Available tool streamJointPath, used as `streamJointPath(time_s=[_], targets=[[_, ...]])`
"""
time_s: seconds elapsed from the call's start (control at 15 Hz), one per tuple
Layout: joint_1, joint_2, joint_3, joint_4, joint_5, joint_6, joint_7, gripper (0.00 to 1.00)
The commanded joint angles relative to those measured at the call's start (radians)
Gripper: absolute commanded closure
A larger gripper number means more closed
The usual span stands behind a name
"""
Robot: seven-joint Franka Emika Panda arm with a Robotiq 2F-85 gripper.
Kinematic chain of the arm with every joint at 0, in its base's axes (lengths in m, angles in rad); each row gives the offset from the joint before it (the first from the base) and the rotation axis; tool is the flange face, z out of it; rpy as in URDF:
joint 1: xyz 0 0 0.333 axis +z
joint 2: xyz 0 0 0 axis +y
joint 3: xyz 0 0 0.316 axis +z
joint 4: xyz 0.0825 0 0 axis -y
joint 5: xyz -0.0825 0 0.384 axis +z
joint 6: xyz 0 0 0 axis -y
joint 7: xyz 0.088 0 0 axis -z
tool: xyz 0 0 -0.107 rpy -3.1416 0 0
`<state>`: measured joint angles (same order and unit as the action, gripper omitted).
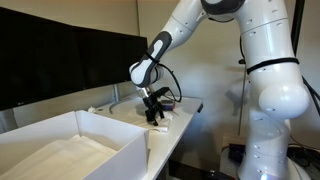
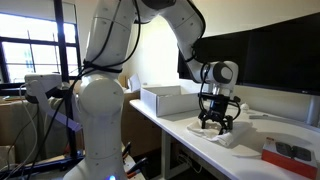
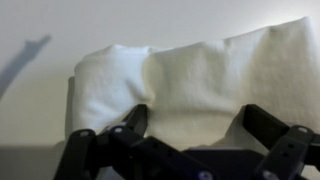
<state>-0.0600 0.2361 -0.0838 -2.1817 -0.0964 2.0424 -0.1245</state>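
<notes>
My gripper (image 3: 195, 118) is open, pointing down at a folded white cloth (image 3: 190, 75) that lies on the white table. Its two black fingers are over the middle of the cloth, very close to it; I cannot tell whether they touch it. In both exterior views the gripper (image 1: 155, 112) (image 2: 216, 118) hangs low over the cloth (image 1: 160, 122) (image 2: 222, 134) near the table's edge.
A large white open box (image 1: 75, 145) (image 2: 165, 98) stands on the table beside the cloth. Dark monitors (image 1: 60, 60) (image 2: 270, 55) line the back of the table. A red object (image 2: 290, 153) lies at the table's far end. Window and shelving stand behind the robot.
</notes>
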Motion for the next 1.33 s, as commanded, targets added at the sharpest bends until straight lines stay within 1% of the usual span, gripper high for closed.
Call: streamJointPath(time_s=[0.0,0.2,0.33,0.4,0.47,0.67,0.73,1.0,1.27], targets=[[0.002,0.021,0.009,-0.02,-0.021,-0.001,0.031,0.0],[0.0,0.019,0.01,-0.037,-0.025,0.071,0.02,0.0],[0.001,0.016,0.008,-0.062,-0.046,0.168,0.019,0.0],[0.018,-0.083,0.022,-0.001,-0.045,0.061,0.021,0.0],[0.024,-0.105,0.025,0.004,-0.056,0.068,0.028,0.0],[0.039,-0.163,0.05,0.075,-0.032,0.064,0.014,0.0],[0.046,-0.18,0.056,0.091,-0.041,0.072,0.025,0.0],[0.064,-0.174,0.076,0.15,-0.045,0.081,0.061,0.0],[0.062,-0.14,0.071,0.149,-0.054,0.062,0.121,0.0]])
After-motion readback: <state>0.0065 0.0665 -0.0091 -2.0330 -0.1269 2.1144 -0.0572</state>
